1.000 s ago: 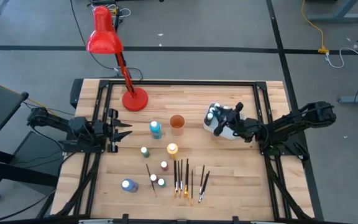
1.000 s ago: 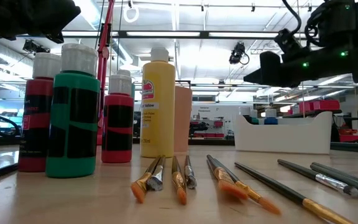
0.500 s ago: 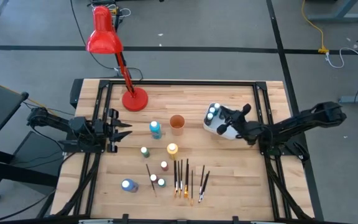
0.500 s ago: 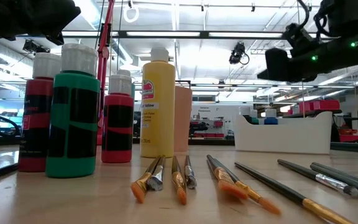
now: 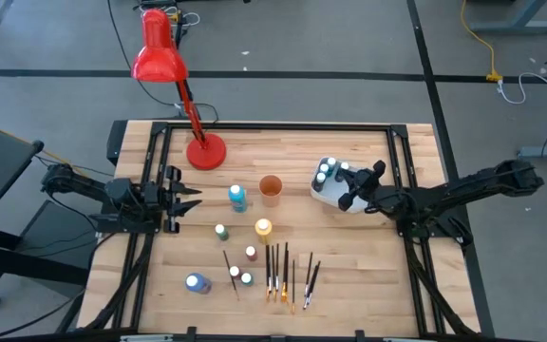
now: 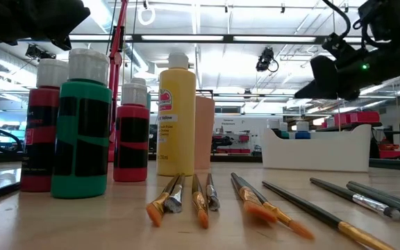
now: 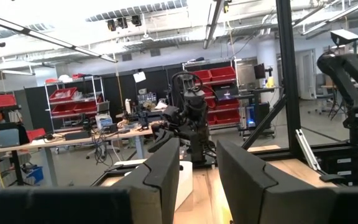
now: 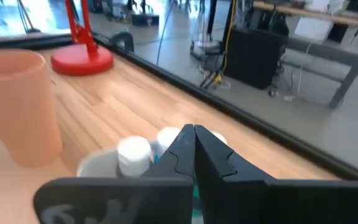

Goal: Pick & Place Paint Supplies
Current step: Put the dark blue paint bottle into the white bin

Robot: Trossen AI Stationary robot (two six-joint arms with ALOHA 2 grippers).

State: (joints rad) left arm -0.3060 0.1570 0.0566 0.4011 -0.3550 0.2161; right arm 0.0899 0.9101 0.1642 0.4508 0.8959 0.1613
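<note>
Several small paint bottles stand upright on the wooden table: a blue one [image 5: 237, 197], a yellow one [image 5: 263, 228], and green and red ones [image 5: 246, 278]. In the low view they show as the yellow bottle [image 6: 176, 114], the green bottle [image 6: 82, 132] and two red ones. Several dark-handled brushes [image 5: 278, 271] lie flat near the front edge. White-capped bottles [image 8: 133, 151] stand inside the white tub [image 5: 329, 193]. My right gripper [image 5: 349, 197] hangs shut just above the tub, holding nothing. My left gripper [image 5: 194, 197] waits open at the table's left side.
An orange cup [image 5: 271, 189] stands just left of the tub. A red desk lamp [image 5: 160, 59] rises from its base [image 5: 206, 152] at the far left. A black frame rail [image 5: 283, 126] runs along the table's edges. Bare wood lies near the front right.
My right gripper has drawn back a little toward the table's right edge above the tub and has stayed near level, tipping slightly down, while its arm has stretched out flatter. The bottles and brushes on the table have stayed where they were.
</note>
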